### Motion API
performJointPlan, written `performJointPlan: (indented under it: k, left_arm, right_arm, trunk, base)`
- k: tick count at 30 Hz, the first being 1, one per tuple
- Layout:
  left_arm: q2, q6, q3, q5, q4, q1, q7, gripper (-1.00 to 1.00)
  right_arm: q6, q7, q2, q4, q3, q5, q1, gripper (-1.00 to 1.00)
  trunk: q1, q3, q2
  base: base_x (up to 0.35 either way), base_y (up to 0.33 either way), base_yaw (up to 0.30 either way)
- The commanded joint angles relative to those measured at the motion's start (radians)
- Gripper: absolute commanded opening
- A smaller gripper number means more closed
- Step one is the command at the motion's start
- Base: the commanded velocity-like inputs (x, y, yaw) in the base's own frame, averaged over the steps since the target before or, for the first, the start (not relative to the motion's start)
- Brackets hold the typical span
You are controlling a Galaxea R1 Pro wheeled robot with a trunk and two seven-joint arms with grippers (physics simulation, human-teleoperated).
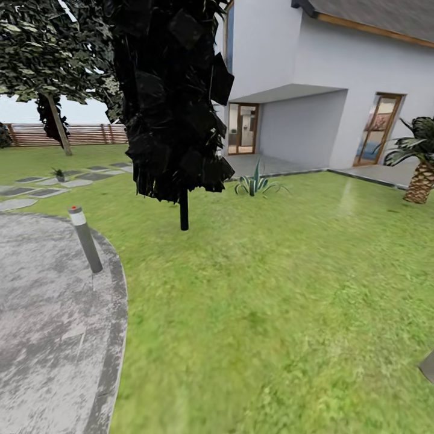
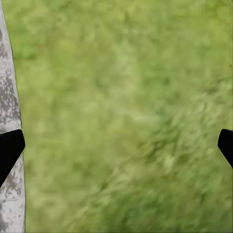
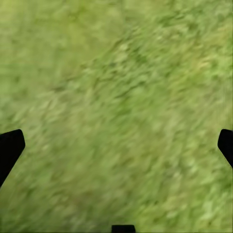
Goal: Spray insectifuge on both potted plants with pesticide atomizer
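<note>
A potted plant, small and dim at this range, stands among the grey stepping stones at the far left of the head view, on the lawn short of the brown slatted fence; it looks like a low rosette in a tiny pot, though the distance makes that hard to confirm. The garden lawn spreads green and open from there across the middle and right of the scene. A round grey paved patio fills the near left, its curved edge meeting the grass. A short grey bollard light with a red tip leans near that edge. A dark, near-black tree on a thin trunk rises from the lawn at centre, with a leafy tree behind it to the left. A spiky-leaved plant sits on the grass beyond, near the paving along the white house with its glazed doors. A palm with a woven-looking trunk stands at the far right.

In the left wrist view the left gripper hangs over grass, its dark fingertips set wide apart at the picture's sides, with the patio's edge beside one of them. In the right wrist view the right gripper likewise hangs over bare lawn, fingertips spread and nothing between them.
</note>
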Motion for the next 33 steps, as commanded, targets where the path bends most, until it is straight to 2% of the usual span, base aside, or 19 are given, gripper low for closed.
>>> performJointPlan:
  k: [1,8,14,33]
  left_arm:
    - [0.000,-0.003,0.000,-0.002,0.001,-0.001,-0.001,1.00]
    - [0.000,-0.004,0.000,-0.002,0.001,-0.001,-0.001,1.00]
    - [0.000,-0.004,0.000,-0.002,0.001,-0.001,-0.001,1.00]
    - [0.000,-0.004,0.000,-0.002,0.001,-0.001,-0.001,1.00]
  right_arm:
    - [-0.003,0.000,0.000,0.000,0.000,0.000,0.000,1.00]
    - [-0.004,0.005,-0.001,0.000,0.002,0.003,0.000,1.00]
    - [-0.006,0.008,-0.009,0.004,0.005,0.008,0.000,1.00]
    - [-0.005,0.003,-0.008,0.005,-0.001,0.005,0.000,1.00]
  trunk:
    - [0.001,-0.001,0.000]
    - [0.001,-0.001,0.000]
    - [0.001,-0.001,0.000]
    - [0.001,-0.001,0.000]
  base:
    - [0.326,0.000,0.277]
    - [0.326,0.000,0.227]
    - [0.326,0.000,0.017]
    - [0.326,0.000,0.000]
